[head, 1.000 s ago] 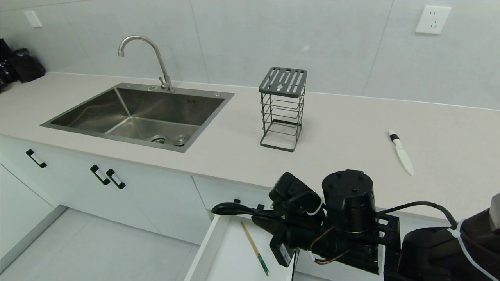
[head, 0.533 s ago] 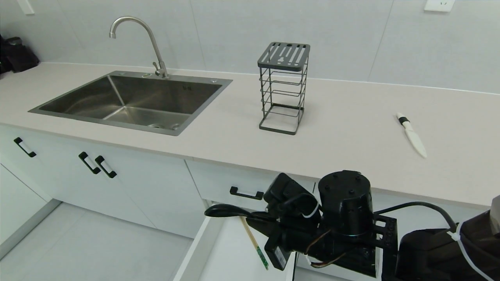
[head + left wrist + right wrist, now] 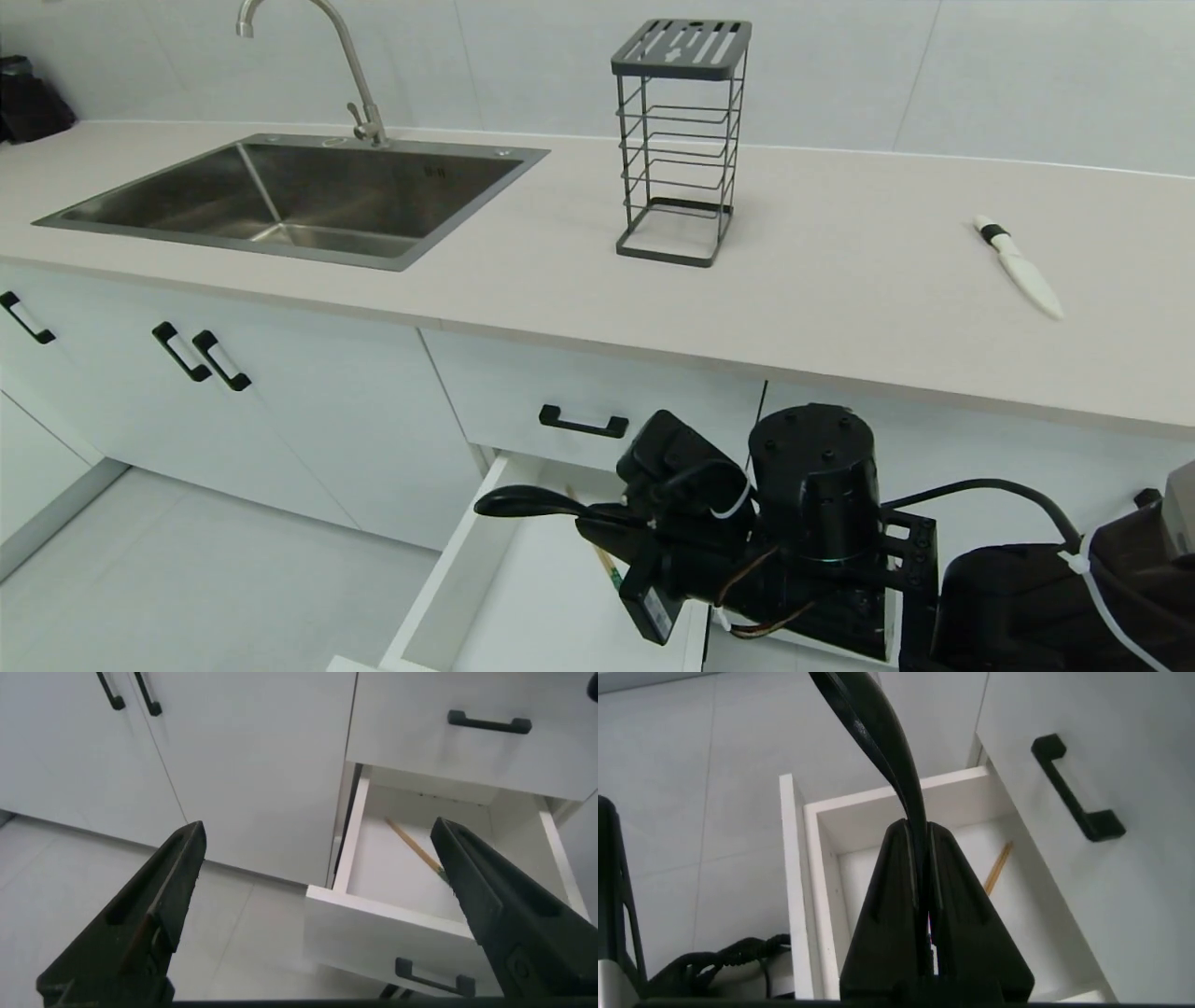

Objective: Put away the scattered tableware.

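Note:
My right gripper [image 3: 611, 519] is shut on the handle of a black spoon [image 3: 527, 504], which it holds level above an open white drawer [image 3: 439, 588] under the counter. In the right wrist view the black spoon [image 3: 873, 737] sticks out past the shut right gripper [image 3: 920, 859] over the drawer [image 3: 817, 868]. A wooden chopstick [image 3: 607, 563] lies inside the drawer. In the left wrist view my left gripper [image 3: 318, 915] stands open, off the drawer's front corner, with nothing between its fingers [image 3: 140, 924]; the drawer [image 3: 374, 910] and chopstick [image 3: 416, 847] lie beyond. A white knife [image 3: 1018, 266] lies on the counter at the right.
A dark wire knife rack [image 3: 680, 140] stands mid-counter, with a steel sink [image 3: 280, 187] and tap to its left. A shut drawer with a black handle [image 3: 582, 425] sits above the open one. Cabinet doors with black handles [image 3: 201, 355] are on the left, over bare floor.
The head camera has dropped, so the counter sits higher in the picture and more of the open drawer shows. My right gripper still holds the spoon over the drawer.

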Controlling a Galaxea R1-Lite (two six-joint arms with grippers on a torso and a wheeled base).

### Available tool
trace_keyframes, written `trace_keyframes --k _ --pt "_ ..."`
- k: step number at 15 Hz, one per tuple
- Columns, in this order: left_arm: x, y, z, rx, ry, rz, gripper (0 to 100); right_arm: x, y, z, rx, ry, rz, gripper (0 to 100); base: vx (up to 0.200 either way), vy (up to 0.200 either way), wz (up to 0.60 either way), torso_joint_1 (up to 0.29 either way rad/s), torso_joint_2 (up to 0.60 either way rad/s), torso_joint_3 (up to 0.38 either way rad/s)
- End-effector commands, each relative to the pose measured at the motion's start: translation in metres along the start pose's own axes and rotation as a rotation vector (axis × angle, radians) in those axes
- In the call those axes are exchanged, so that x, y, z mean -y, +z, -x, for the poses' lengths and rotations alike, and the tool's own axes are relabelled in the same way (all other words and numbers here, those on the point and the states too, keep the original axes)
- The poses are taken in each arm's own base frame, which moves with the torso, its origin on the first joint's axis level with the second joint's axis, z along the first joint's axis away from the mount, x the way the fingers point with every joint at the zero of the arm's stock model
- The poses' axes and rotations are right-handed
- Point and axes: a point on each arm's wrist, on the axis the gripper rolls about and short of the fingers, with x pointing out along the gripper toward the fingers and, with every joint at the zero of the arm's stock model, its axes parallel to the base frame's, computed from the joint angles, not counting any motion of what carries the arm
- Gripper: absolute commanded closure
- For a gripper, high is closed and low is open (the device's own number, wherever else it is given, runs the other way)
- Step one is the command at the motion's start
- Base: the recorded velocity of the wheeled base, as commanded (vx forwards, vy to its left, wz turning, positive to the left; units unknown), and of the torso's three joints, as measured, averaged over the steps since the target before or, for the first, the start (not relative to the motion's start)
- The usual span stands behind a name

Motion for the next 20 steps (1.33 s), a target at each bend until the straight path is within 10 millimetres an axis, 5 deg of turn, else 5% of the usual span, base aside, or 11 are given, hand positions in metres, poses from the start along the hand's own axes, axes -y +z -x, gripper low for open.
trace_keyframes --k 1,10,20 --pt "0.0 0.0 0.0 -0.001 0.001 0.001 0 0.0 0.0 -0.003 0.002 0.002 0.003 100 0.0 0.0 0.0 -0.261 0.48 0.227" --pt "0.0 0.0 0.0 -0.001 0.001 0.001 0 0.001 0.008 -0.021 -0.109 0.025 -0.005 100 0.0 0.0 0.0 -0.246 0.39 0.152" --pt "0.0 0.0 0.0 -0.001 0.001 0.001 0 0.023 0.002 -0.05 -0.184 -0.118 -0.063 100 0.0 0.0 0.0 -0.021 0.09 0.043"
